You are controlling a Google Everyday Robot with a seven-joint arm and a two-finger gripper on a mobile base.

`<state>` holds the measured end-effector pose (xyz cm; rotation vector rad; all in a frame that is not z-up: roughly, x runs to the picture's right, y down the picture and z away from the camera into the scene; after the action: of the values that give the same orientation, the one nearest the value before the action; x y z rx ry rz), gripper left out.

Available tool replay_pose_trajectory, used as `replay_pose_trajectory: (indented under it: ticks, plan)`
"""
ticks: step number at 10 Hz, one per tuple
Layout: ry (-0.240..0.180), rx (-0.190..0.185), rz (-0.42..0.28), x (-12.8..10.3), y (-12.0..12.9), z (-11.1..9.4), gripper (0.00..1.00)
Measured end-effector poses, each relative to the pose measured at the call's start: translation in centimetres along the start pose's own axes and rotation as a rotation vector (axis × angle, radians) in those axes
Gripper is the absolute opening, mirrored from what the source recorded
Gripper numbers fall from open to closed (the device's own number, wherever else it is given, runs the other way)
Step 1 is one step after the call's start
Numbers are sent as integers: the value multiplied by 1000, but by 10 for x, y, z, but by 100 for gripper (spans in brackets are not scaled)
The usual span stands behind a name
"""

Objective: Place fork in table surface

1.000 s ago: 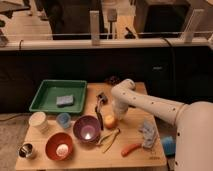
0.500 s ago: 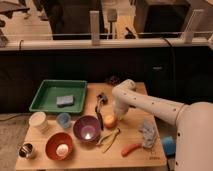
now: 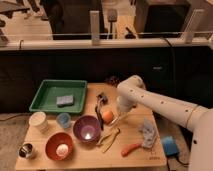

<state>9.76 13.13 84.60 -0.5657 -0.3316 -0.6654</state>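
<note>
My gripper [image 3: 120, 113] hangs at the end of the white arm [image 3: 150, 100], low over the middle of the light-brown wooden table surface [image 3: 135, 162]. It is shut on the fork [image 3: 115, 121], a thin pale stick slanting down-left from the gripper, with its low end close to the tabletop. The fork lies just right of a small orange object [image 3: 107, 116]. The gripper's own body hides the upper end of the fork.
A black-handled tool [image 3: 102, 106] lies left of the gripper, with crossed yellow-green utensils [image 3: 111, 137] below it. Purple bowl [image 3: 86, 128], red bowl [image 3: 59, 145], white cup [image 3: 38, 121], small blue cup [image 3: 63, 119], metal cup [image 3: 26, 150]. Green tray [image 3: 45, 100] with sponge [image 3: 65, 100]. Grey cloth [image 3: 147, 131], red utensil [image 3: 131, 148].
</note>
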Motion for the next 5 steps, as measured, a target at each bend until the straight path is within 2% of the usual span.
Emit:
replay_pose_trajectory:
  ticks: [2,5]
  plan:
    - [16,29,8,2,3,-32,0]
    - [48,47,8,0,3,-61,0]
